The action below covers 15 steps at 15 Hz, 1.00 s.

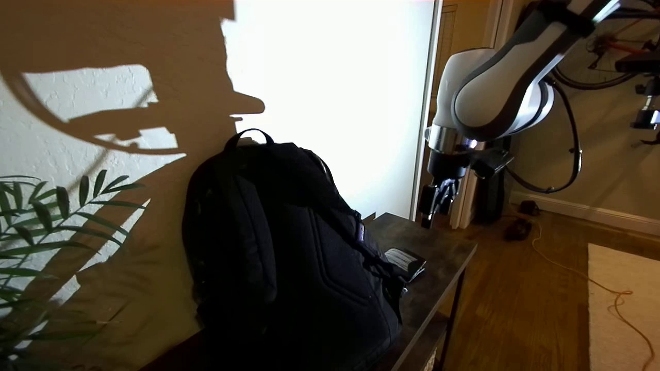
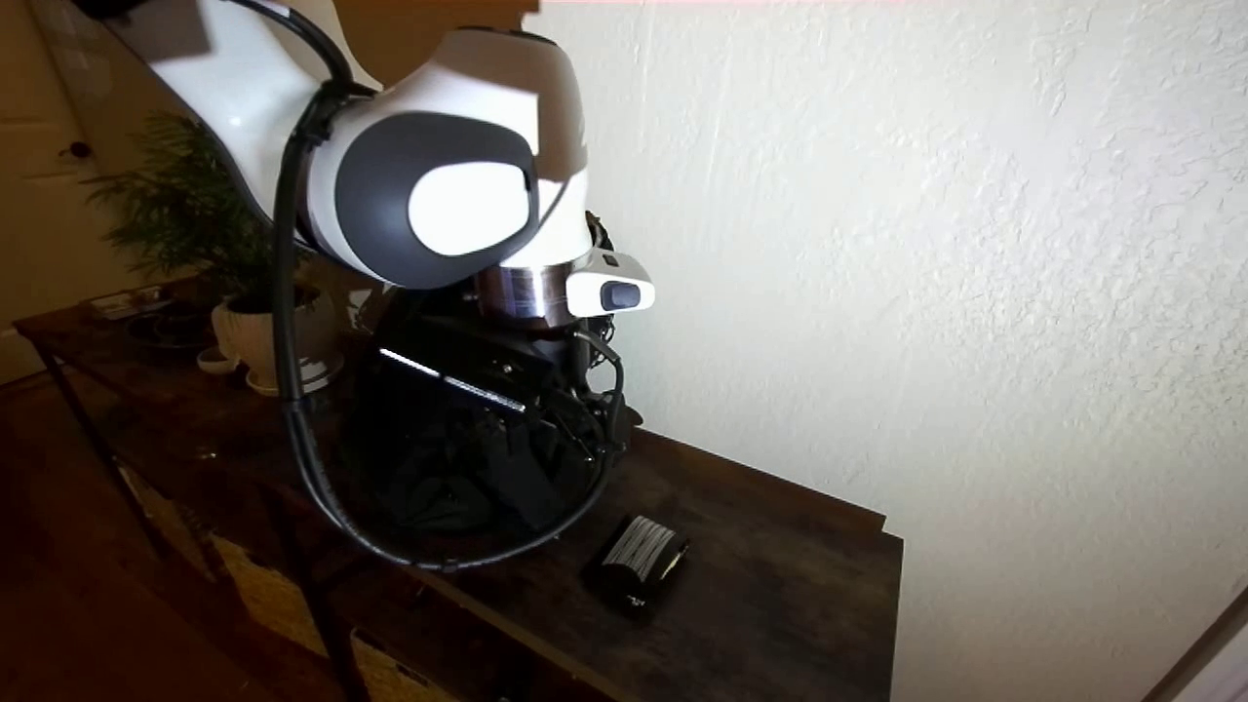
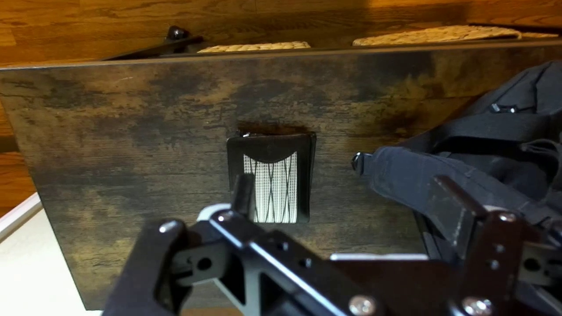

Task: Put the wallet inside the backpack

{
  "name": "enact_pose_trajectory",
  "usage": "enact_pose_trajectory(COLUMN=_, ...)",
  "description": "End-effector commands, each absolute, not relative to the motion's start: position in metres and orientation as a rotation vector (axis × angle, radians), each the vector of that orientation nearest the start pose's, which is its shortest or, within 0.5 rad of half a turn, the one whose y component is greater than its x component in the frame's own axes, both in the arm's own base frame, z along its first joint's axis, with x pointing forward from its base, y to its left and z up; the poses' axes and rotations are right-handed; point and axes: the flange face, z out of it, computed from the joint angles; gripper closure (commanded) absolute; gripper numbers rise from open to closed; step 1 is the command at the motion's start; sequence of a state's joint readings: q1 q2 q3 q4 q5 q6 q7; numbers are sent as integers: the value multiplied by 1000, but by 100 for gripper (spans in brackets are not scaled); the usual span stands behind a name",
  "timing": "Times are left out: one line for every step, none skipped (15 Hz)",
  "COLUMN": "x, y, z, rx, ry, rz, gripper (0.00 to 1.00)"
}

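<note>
A black wallet with a pale panel crossed by dark lines lies flat on the dark wooden table. It also shows in both exterior views. A black backpack stands upright on the table beside it, near the wall. The wrist view shows its strap and side at the right; whether its top is open cannot be seen. My gripper is open and empty, pointing down above the table. One fingertip overlaps the wallet in that view, the other overlaps the backpack strap. In an exterior view my gripper hangs well above the tabletop.
The table ends at an edge beyond the wallet, with woven baskets below. A wall runs along the back. A potted plant stands beyond the backpack. A loose cable hangs from my arm.
</note>
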<state>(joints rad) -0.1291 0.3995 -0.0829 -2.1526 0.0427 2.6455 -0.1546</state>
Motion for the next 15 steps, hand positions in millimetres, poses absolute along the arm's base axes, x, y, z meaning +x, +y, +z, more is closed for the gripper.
enact_pose_trajectory(x=584, y=-138, z=206, rx=-3149, ry=172, rz=-209, gripper=0)
enact_pose_trajectory(x=588, y=-141, z=201, rx=-3151, ry=174, rz=-213, gripper=0)
enact_pose_trajectory(x=593, y=-142, z=196, rx=-3157, ry=176, rz=-217, gripper=0)
enact_pose_trajectory(x=597, y=-143, z=191, rx=-3158, ry=176, rz=-214, gripper=0)
enact_pose_trajectory(x=600, y=-143, z=186, rx=-3160, ry=176, rz=-211, gripper=0)
enact_pose_trajectory(x=603, y=-141, z=182, rx=-3161, ry=170, rz=-203, gripper=0)
enact_pose_trajectory(x=604, y=-138, z=181, rx=-3166, ry=151, rz=-192, gripper=0)
enact_pose_trajectory(x=600, y=-139, z=184, rx=-3167, ry=160, rz=-171, gripper=0)
enact_pose_trajectory(x=602, y=-138, z=180, rx=-3167, ry=156, rz=-167, gripper=0)
enact_pose_trajectory(x=603, y=-137, z=178, rx=-3166, ry=153, rz=-168, gripper=0)
enact_pose_trajectory(x=604, y=-136, z=177, rx=-3166, ry=151, rz=-168, gripper=0)
enact_pose_trajectory(x=605, y=-136, z=177, rx=-3166, ry=150, rz=-169, gripper=0)
enact_pose_trajectory(x=605, y=-136, z=178, rx=-3166, ry=150, rz=-170, gripper=0)
enact_pose_trajectory(x=605, y=-136, z=178, rx=-3166, ry=150, rz=-171, gripper=0)
enact_pose_trajectory(x=605, y=-136, z=178, rx=-3166, ry=150, rz=-171, gripper=0)
